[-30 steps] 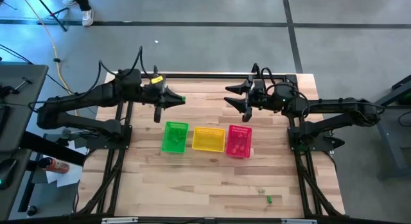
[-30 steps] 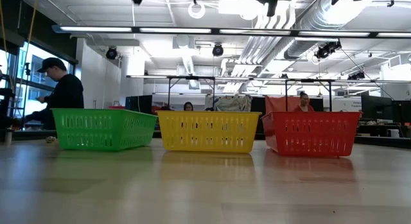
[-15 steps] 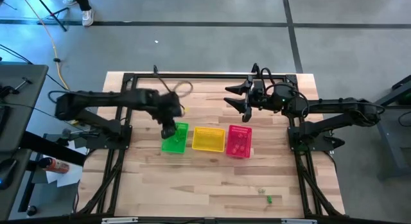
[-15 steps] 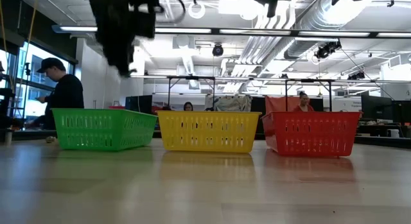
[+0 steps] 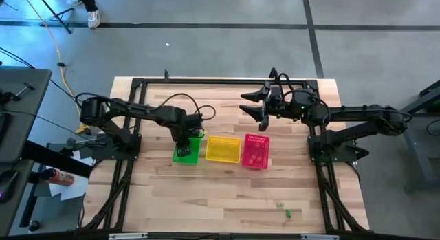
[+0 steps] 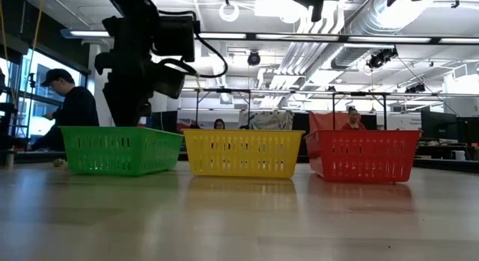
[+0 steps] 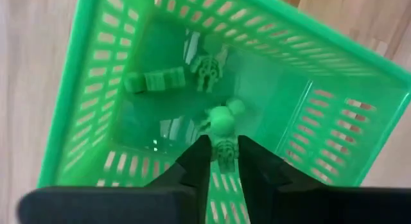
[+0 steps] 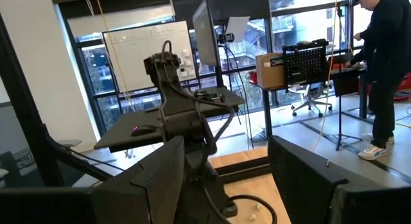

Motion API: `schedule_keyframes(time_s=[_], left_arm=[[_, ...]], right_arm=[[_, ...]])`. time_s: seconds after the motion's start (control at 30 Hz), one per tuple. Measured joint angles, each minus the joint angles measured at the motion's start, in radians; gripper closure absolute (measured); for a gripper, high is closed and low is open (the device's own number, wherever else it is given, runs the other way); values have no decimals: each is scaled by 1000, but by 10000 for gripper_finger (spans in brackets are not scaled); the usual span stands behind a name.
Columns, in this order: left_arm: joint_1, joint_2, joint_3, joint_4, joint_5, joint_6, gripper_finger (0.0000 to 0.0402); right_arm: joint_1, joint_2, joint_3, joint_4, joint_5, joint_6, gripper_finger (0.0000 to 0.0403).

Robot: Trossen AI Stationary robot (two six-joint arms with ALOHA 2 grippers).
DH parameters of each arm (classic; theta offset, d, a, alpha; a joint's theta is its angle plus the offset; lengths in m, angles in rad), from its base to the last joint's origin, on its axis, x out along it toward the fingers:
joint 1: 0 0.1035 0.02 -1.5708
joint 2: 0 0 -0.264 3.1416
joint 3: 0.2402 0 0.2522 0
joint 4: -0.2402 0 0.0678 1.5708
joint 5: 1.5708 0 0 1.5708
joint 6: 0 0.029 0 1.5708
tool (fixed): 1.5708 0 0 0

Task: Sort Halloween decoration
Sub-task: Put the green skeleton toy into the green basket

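My left gripper (image 5: 182,142) points down over the green basket (image 5: 185,152), opening to let go of a small green skeleton trinket (image 7: 223,123); in the low view it (image 6: 126,115) stands just above the basket's rim (image 6: 120,130). Two more green trinkets, a skeleton (image 7: 207,68) and a blocky piece (image 7: 154,79), lie on the basket floor. My right gripper (image 5: 253,106) hangs open over the table's far right part, away from the baskets. A green trinket (image 5: 288,213) and a pale one (image 5: 279,205) lie on the table near its near edge. My left gripper is letting the green skeleton go from between its two fingers (image 7: 198,161), coming from above and pointing down. The skeleton's head (image 7: 221,117) sticks out past the fingertips. The trinket is down inside the basket.
The yellow basket (image 5: 223,149) and the pink basket (image 5: 256,152) stand in a row to the right of the green one; small items lie in the pink one. Bare wood lies between the baskets and the near edge. People are in the room beyond the table.
My left arm has swung from the table's far left part toward the green basket, tipped its gripper downward and come down over the basket's opening. The right arm has kept still.
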Motion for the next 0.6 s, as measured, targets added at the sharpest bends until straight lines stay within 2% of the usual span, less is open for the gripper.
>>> schedule_keyframes(time_s=[0.33,0.5,0.6], left_arm=[[13,-59,1,-7,-4,10,249],[42,-180,54,-71,1,10,219],[64,-280,120,-16,-14,15,211]], right_arm=[[0,0,0,-23,0,0,183],[0,0,0,35,1,3,183],[0,0,0,99,24,1,183]])
